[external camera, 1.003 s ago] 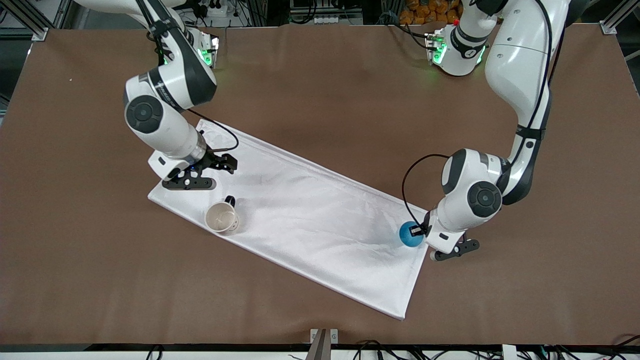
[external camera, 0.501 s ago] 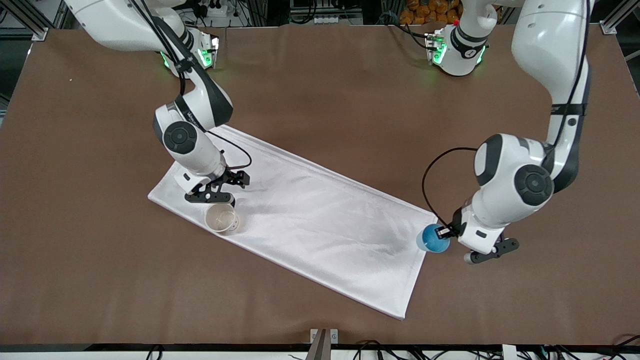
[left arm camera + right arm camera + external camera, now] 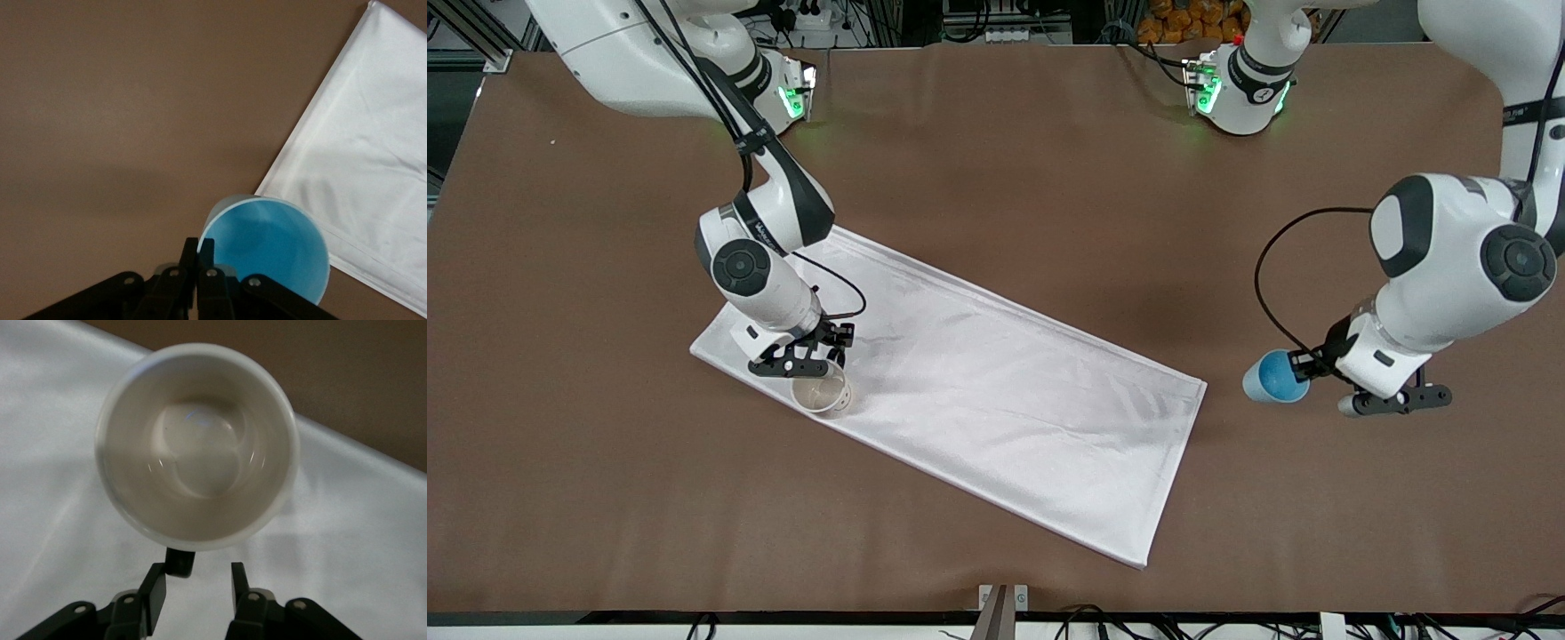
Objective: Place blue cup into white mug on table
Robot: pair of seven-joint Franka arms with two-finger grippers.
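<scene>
The white mug (image 3: 821, 390) stands upright on the white cloth (image 3: 996, 400), at the cloth's end toward the right arm, unmoved since a second ago. The right end effector (image 3: 805, 363), which hung well clear of the mug then, has come down until it touches the mug on the side farther from the front camera. The right wrist view shows what the front view hides: its two fingers (image 3: 152, 590) are parted narrowly, with the small black handle (image 3: 179, 563) in the gap between them but not pinched. That view also shows the glossy, pale, round interior of the mug (image 3: 197, 447).

The left end effector (image 3: 1316, 364) has lifted the blue cup (image 3: 1270, 376) off the cloth's corner and carried it toward the left arm's end of the matte brown bench (image 3: 996, 160). The cup now hangs over bare bench just off the cloth. In the left wrist view the fingers (image 3: 197, 260) clamp the rim of the smooth, tapered cup (image 3: 267, 243), with the satiny cloth (image 3: 360, 167) and its hemmed edge below.
</scene>
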